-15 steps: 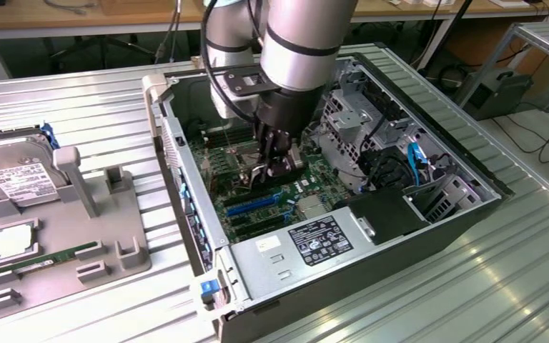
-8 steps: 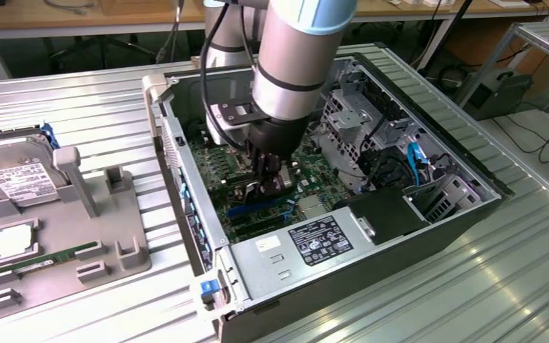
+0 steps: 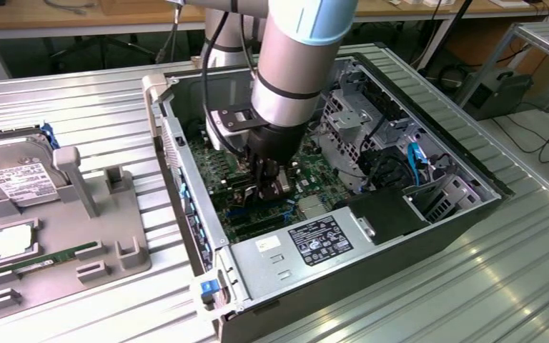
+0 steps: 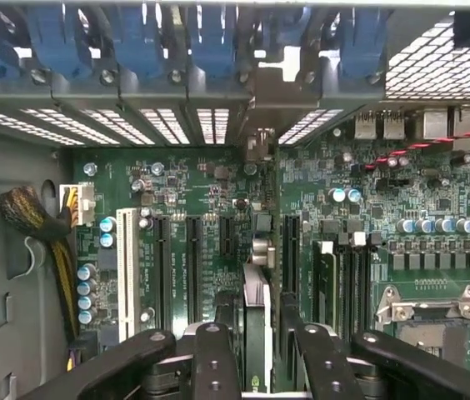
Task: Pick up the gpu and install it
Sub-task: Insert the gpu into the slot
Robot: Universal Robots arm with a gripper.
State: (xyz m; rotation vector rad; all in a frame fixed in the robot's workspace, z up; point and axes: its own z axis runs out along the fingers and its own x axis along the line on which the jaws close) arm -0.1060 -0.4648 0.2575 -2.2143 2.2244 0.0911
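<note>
The exterior view is evenly lit from above, with pale streaks of glare running along the ribbed metal table (image 3: 503, 286) and a soft sheen on the arm (image 3: 299, 57). The inside of the computer case (image 3: 427, 236) is fairly well lit, its details clear. The wrist view is darker; light shines through the vent grilles (image 4: 210, 125), which look washed out, while the black fingers (image 4: 210, 358) near the lens are softly blurred.

We're in a robotics/electronics lab: open PC case (image 3: 351, 200) on ribbed metal bench (image 3: 503, 286), center frame; grey parts fixture (image 3: 60, 243) lower left; wooden workbenches (image 3: 65, 18) w/ cables along top edge.
</note>
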